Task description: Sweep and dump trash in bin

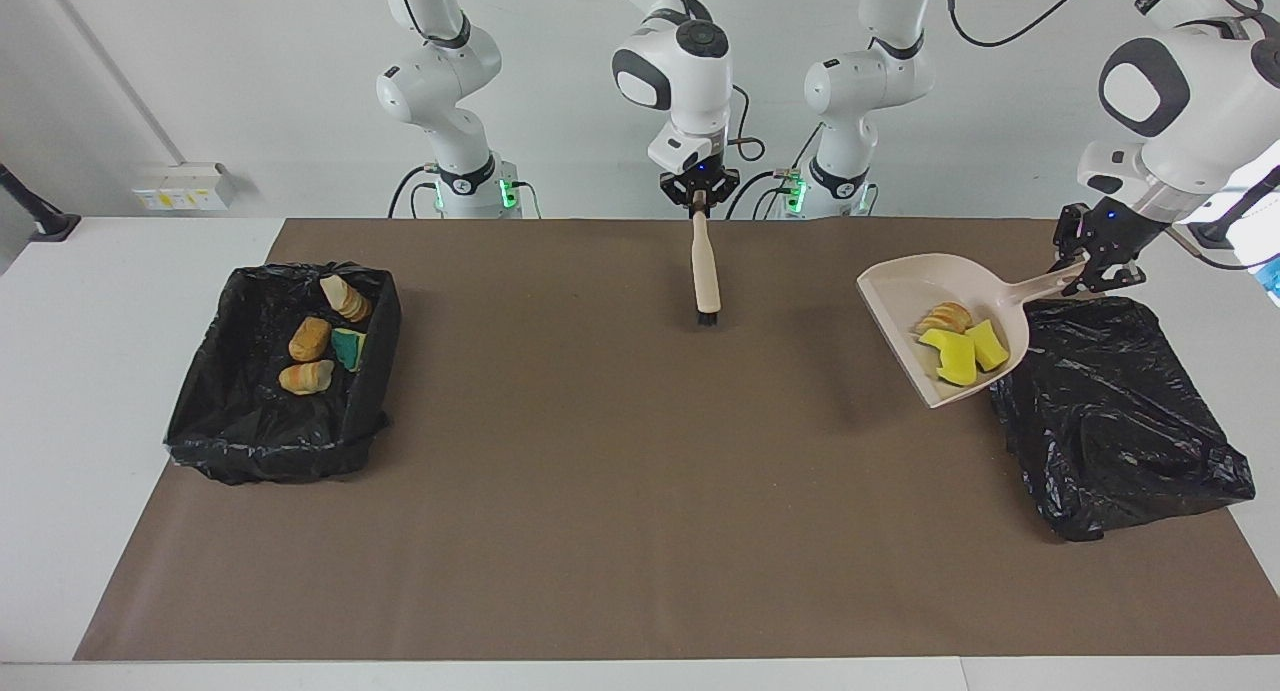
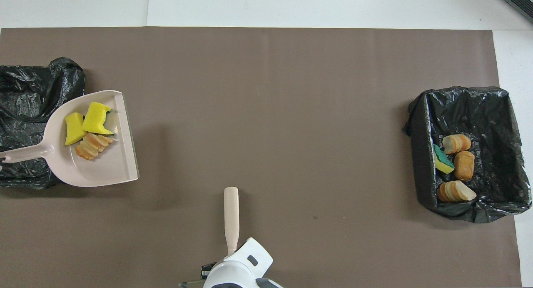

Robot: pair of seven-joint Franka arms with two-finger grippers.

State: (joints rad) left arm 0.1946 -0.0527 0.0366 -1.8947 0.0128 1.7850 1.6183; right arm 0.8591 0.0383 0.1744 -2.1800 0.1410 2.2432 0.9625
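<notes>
Your left gripper (image 1: pixel 1085 263) was clamped on the handle of the beige dustpan (image 1: pixel 905 291), holding it tilted in the air partly over the black-lined bin (image 1: pixel 1120 421) at the left arm's end of the table, with two yellow sponge chunks (image 1: pixel 965 353) and one bread-like piece (image 1: pixel 943 318) lying in the pan. Your right gripper (image 1: pixel 699 203) was clenched on the top of the brush (image 1: pixel 705 271), which hung bristles-down over the middle of the brown mat's edge nearest the robot arms. The other four pieces of trash (image 1: pixel 320 346) lay in the second black-lined bin (image 1: pixel 250 441) at the right arm's end of the table.
</notes>
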